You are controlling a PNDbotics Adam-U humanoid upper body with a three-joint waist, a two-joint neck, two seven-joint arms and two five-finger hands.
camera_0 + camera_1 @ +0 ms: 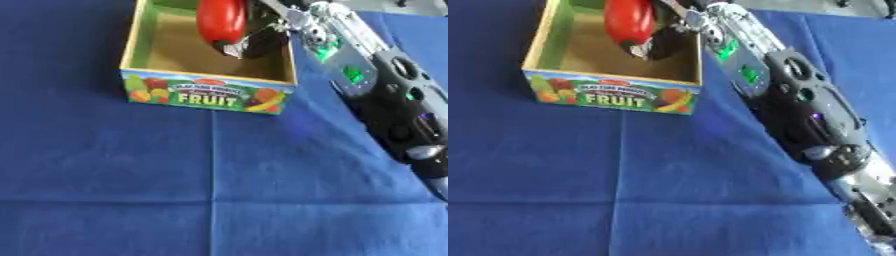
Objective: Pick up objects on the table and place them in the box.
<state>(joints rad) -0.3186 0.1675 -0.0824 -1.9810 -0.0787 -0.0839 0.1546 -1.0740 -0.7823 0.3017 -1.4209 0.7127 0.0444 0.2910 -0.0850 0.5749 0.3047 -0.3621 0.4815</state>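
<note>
A wooden box with "FRUIT" printed on its front stands at the upper middle of the blue cloth. My right arm reaches in from the lower right, and my right hand is over the box's right side. Its fingers are curled round a long red object that hangs over the box's inside, upright and slightly tilted. The top of the red object runs out of the picture. The box floor under it looks bare. My left hand shows in neither view.
The blue tablecloth covers the whole table, with fold lines crossing at the lower middle. My right forearm lies across the right side of the table.
</note>
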